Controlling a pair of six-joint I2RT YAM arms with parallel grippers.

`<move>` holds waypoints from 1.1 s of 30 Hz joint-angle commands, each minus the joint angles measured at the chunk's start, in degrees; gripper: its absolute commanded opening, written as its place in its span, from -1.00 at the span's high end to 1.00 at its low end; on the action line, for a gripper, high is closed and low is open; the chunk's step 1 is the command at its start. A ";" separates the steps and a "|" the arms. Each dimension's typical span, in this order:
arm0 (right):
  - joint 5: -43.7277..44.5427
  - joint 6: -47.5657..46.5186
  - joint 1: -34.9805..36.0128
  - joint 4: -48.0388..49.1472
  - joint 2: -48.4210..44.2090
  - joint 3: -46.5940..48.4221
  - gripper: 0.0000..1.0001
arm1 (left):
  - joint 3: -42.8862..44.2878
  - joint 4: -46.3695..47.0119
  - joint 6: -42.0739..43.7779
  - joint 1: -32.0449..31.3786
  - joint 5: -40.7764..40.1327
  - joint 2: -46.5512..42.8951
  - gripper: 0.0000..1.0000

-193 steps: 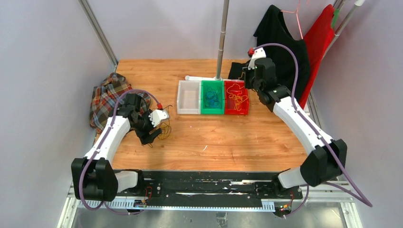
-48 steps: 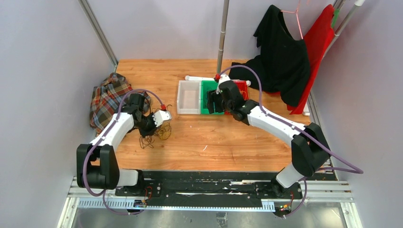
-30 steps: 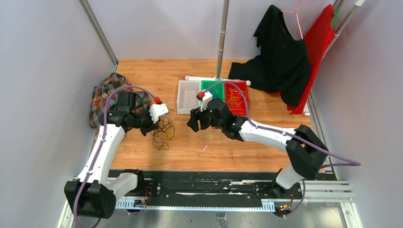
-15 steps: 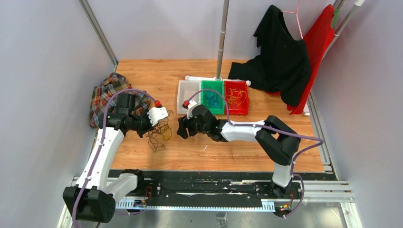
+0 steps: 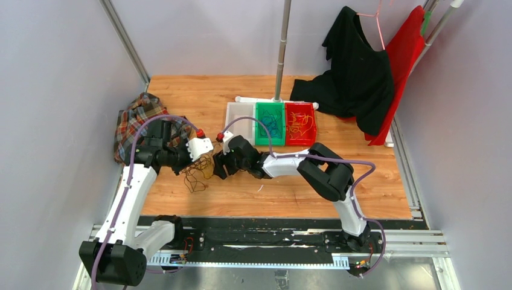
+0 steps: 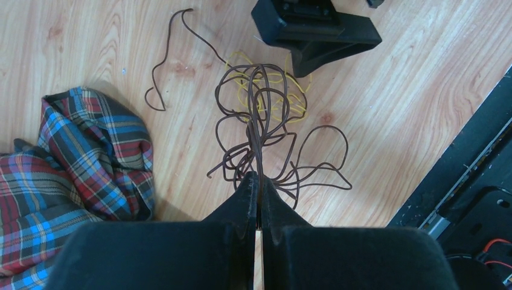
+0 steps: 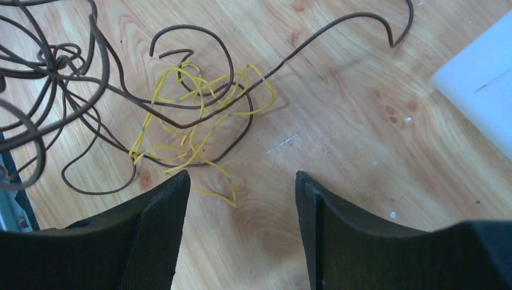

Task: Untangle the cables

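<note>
A tangle of cables lies on the wooden table, left of centre. It is dark brown cable looped over a thin yellow cable. My left gripper is shut on a brown strand that rises from the tangle to its fingertips. My right gripper hangs open just above the table right of the tangle. The yellow cable lies just ahead of its left finger, and nothing sits between the fingers. From above, the right gripper almost touches the tangle from the right. A loose brown strand runs out from the tangle.
White, green and red bins stand in a row behind; the green one holds blue wires, the red one yellow-orange wires. A plaid cloth lies at the left edge. A pole and hanging black garment stand at the back.
My right arm has swung left from the bins to the tangle, its gripper now open. The left gripper has closed on the brown cable and risen a little.
</note>
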 commanded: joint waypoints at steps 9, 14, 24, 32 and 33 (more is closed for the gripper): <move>5.50 -5.39 3.04 -2.72 5.21 4.42 0.41 | -0.27 -0.51 0.22 -0.17 -0.43 -1.63 0.99; 9.70 -6.90 3.91 -5.64 3.46 3.00 0.99 | -0.03 -0.45 0.61 -0.17 -1.97 -1.40 0.99; 19.07 -6.71 -1.43 -3.56 -15.96 -15.09 0.99 | -0.15 -0.37 2.80 -0.17 -4.60 -2.61 0.99; 17.20 0.11 -14.73 -1.67 -32.79 -32.73 0.99 | -3.17 2.35 5.60 -0.17 -10.01 -2.35 0.99; 17.79 0.37 -16.24 -2.37 -34.55 -33.73 0.99 | -3.73 2.95 5.97 -0.17 -11.52 -2.49 0.99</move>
